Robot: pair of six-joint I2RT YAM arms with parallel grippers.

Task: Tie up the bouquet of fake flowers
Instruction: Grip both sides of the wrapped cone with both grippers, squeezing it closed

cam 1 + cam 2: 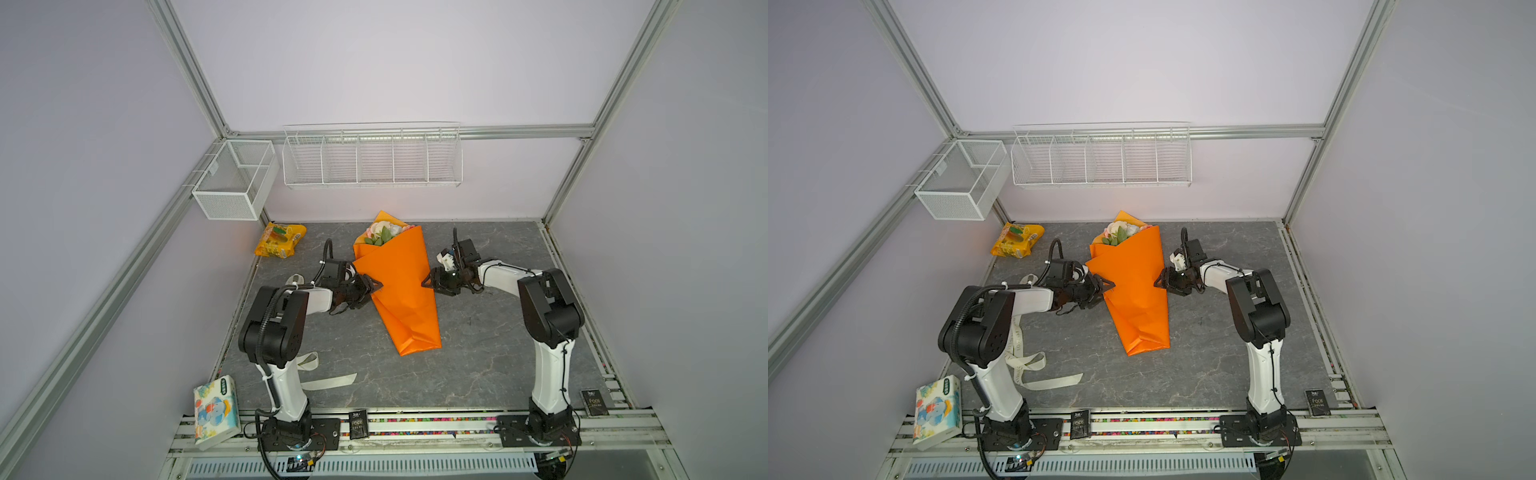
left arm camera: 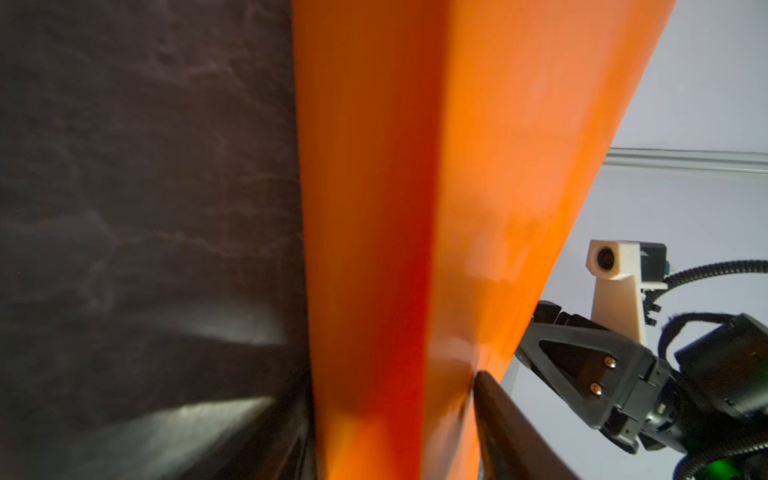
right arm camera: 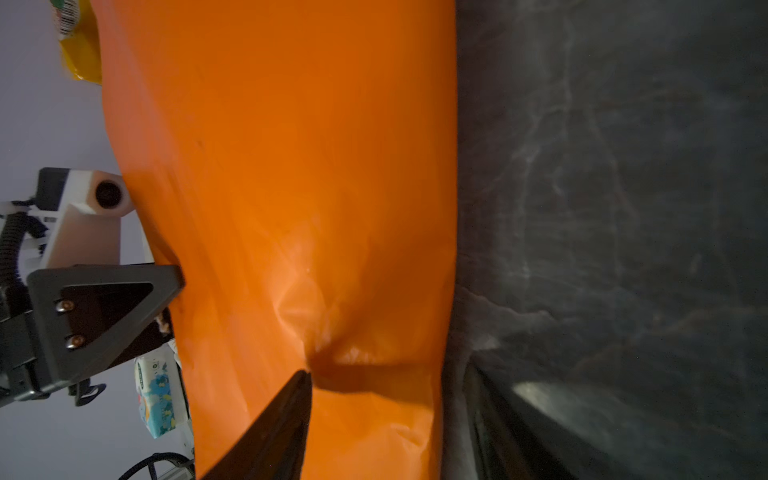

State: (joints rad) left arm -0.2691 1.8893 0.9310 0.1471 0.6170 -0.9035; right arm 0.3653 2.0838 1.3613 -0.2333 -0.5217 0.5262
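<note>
I have the bouquet of fake flowers (image 1: pixel 394 291) lying flat on the grey table (image 1: pixel 478 357), squarely between my two grippers, its blooms (image 1: pixel 381 233) pointing away from both arms. The left gripper (image 1: pixel 376 286) is about half open and straddles the left edge of the orange paper wrap (image 2: pixel 374 208), still closing. In its wrist view one finger (image 2: pixel 503 428) reaches over the paper and the other sits at its edge. The right gripper (image 1: pixel 424 283) straddles the opposite edge with wider jaws. One fingertip (image 3: pixel 286 419) sits in a dent, but the other looks just clear of the paper, so I read it as open and holding nothing.

My worries: the paper is thin, so a hard pinch or a pull from one side could crease or tear it, or drag the cone askew. If only one side is held, the overlap may spring loose and the flowers slip out. The cream ribbon (image 1: pixel 1054 381) lies well behind the left gripper, beside that arm's base, not around the wrap. Fetching it means leaving the wrap, and it could snag on the arm.

Containers: the white mesh basket (image 1: pixel 226 205) and the wire rack (image 1: pixel 372 180), both on the walls beyond the grippers, show nothing inside
</note>
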